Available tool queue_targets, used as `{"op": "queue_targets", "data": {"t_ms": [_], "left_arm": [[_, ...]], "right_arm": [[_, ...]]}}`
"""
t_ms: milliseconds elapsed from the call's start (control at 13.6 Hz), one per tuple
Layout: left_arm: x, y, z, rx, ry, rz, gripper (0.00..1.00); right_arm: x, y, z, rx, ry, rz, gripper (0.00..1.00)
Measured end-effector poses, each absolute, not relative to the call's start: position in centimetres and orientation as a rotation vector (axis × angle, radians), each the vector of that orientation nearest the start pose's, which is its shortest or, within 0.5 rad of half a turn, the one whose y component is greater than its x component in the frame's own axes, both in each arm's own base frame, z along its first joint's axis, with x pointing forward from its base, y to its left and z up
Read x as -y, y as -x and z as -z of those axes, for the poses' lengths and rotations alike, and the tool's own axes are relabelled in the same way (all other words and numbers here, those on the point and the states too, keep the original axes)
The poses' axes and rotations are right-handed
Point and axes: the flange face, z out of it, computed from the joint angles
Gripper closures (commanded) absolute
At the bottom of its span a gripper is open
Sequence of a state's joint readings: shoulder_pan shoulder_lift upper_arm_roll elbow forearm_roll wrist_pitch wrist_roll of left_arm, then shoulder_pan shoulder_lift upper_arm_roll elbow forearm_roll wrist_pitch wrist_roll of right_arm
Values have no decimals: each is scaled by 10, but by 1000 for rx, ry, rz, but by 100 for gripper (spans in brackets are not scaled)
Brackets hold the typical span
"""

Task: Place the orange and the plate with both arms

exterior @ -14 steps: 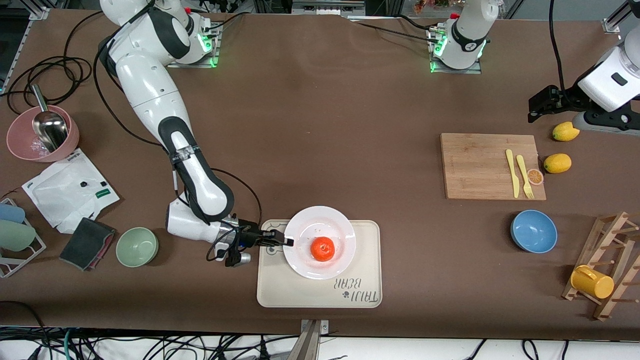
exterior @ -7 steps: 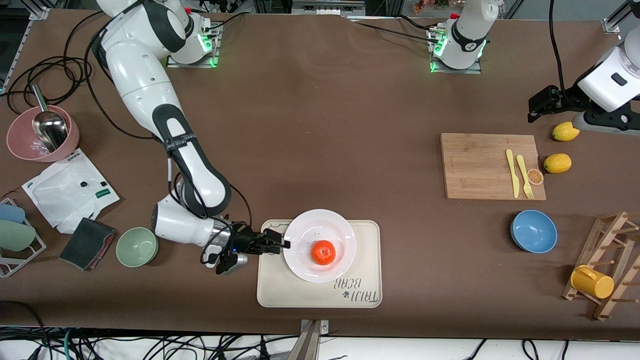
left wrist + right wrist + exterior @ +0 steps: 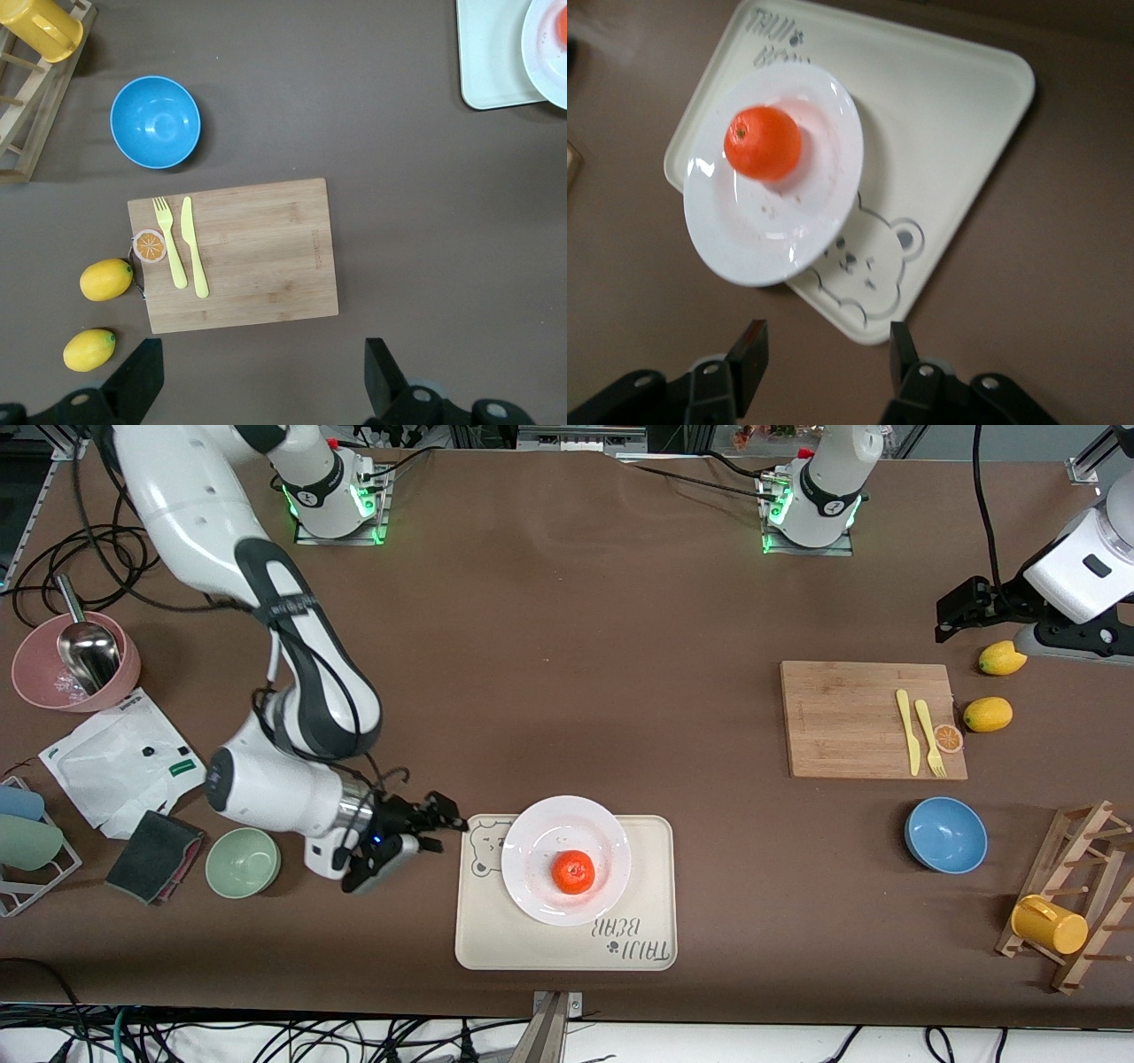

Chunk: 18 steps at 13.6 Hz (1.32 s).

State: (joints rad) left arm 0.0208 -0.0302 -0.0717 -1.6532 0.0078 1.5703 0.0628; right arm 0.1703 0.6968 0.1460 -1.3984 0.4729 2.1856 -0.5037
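Small round orange fruit (image 3: pixel 573 872): on round white plate (image 3: pixel 532 843), plate on beige bear-print tray (image 3: pixel 647 886); placement apparently done. Right gripper (image 3: pixel 434 824): at plate's 9 o'clock, spread, empty. Left gripper (image 3: pixel 257 376): waiting above bamboo board (image 3: pixel 257 257), spread, empty.

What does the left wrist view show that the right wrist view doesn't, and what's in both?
Only the left wrist view shows the wooden cutting board with the yellow fork, yellow knife and orange slice disc on it, two lemons beside it, the blue bowl, and the open left gripper over bare table.

Only the right wrist view shows the bear print on the tray, and the open right gripper beside the tray.

Both show the tray, the plate on it and the orange on the plate, though the left wrist view catches only their edges.
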Motion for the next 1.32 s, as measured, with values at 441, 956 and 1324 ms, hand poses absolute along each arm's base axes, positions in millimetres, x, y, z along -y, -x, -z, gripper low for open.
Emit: {"op": "queue_targets", "data": {"t_ms": [441,956,1324], "left_arm": [[27,-543,-603,-178,3126,-82,0],[28,-543,-603,-178,3126,-82,0],[28,-543,-603,-178,3126,-82,0]], "right_arm": [[-128,-579,-477,635,2895,-76,0],[-42,-542,-555,344,3061,-110,0],[-31,-546,-567,307,3055,-93,0]]}}
